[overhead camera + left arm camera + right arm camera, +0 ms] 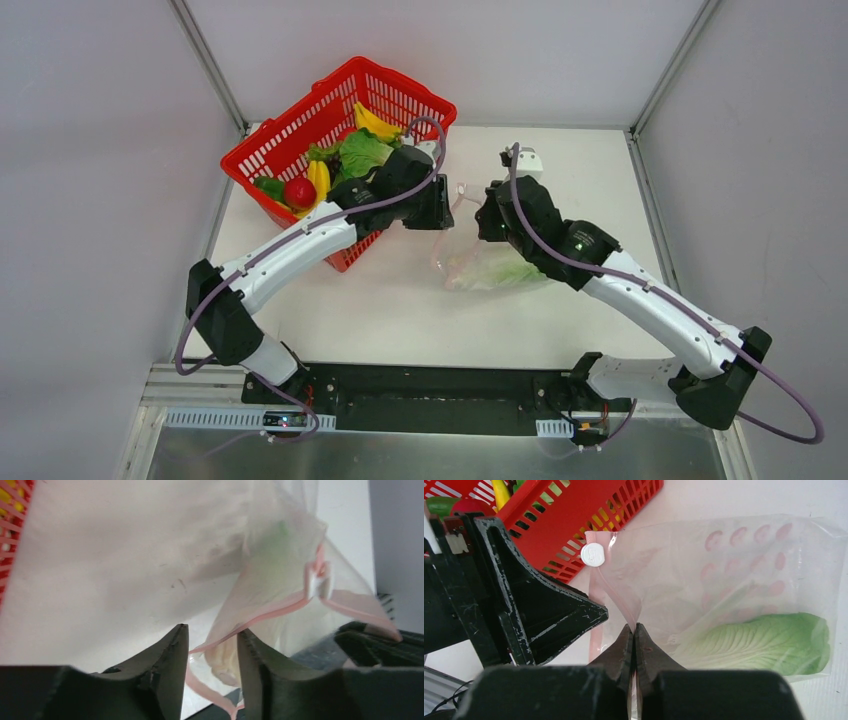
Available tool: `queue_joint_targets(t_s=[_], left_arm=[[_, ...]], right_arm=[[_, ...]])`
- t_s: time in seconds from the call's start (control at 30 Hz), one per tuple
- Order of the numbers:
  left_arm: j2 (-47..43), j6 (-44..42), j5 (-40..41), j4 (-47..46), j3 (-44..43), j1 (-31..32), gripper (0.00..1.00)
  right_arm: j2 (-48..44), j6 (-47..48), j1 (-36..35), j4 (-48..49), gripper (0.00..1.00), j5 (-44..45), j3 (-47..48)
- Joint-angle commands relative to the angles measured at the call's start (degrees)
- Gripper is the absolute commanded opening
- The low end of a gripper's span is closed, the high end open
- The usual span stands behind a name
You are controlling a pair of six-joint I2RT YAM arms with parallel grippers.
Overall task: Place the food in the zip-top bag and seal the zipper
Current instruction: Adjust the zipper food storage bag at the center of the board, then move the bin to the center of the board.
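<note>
The clear zip-top bag (468, 262) lies on the table with a pale green cabbage (769, 642) inside it. My right gripper (634, 626) is shut, pinching the film at the bag's mouth edge. My left gripper (213, 629) is open right at the mouth, and the pink zipper (280, 605) runs loosely through the gap between its fingers. The white slider (316, 584) sits on the strip a little past them. From above, the left gripper (440, 205) and right gripper (487, 215) face each other over the bag's far end. More food, including bananas (375, 122) and leafy greens (362, 152), stays in the basket.
A red mesh basket (290, 115) stands tilted at the back left, close behind my left wrist. It also holds a red fruit (299, 192). Grey walls enclose the white table on three sides.
</note>
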State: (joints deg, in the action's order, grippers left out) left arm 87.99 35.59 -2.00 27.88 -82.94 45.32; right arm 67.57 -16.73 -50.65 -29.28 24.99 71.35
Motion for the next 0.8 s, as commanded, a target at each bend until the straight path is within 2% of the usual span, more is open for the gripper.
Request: queue_joint_targets(t_s=[0.0, 0.23, 0.43, 0.6, 0.77], left_arm=[[-2.4, -3.5, 4.2, 4.2, -3.2, -0.4, 0.47], [-9.7, -5.3, 2.1, 2.4, -0.1, -0.4, 0.73], [-18.0, -13.3, 6.6, 4.8, -0.1, -1.9, 0.99], [-18.0, -19.1, 7.5, 10.9, -4.9, -10.4, 0.99], [-14.9, -21.8, 5.9, 13.0, -4.1, -19.9, 0.99]], right_arm=[[-0.6, -1.0, 0.6, 4.5, 0.0, -2.3, -0.1], [-0.4, -1.2, -0.1, 2.0, 0.0, 7.4, 1.6], [0.0, -1.0, 0.0, 2.7, 0.0, 7.0, 1.1], [-1.3, -1.9, 0.0, 3.4, 0.0, 5.2, -0.2], [-2.2, -2.7, 0.0, 3.5, 0.0, 3.5, -1.7]])
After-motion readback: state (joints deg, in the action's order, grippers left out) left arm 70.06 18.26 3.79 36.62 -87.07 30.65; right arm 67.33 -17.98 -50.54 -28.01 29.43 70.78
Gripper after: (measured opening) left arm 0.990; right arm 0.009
